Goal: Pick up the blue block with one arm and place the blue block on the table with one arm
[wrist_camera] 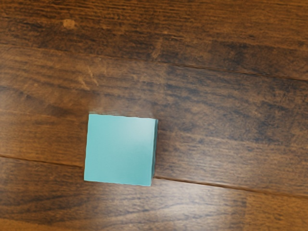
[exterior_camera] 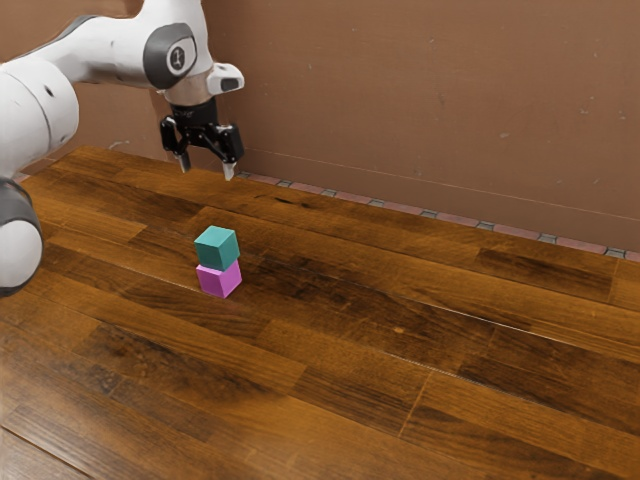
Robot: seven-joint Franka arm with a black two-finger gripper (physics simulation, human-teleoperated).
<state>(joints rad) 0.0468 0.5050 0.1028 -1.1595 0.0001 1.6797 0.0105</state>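
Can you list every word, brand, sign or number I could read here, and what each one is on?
"1", as it appears: on the round badge on the white arm.
Small dark mark further along the arm: too small to read.
Blue block, pink block, table: none that I can see.
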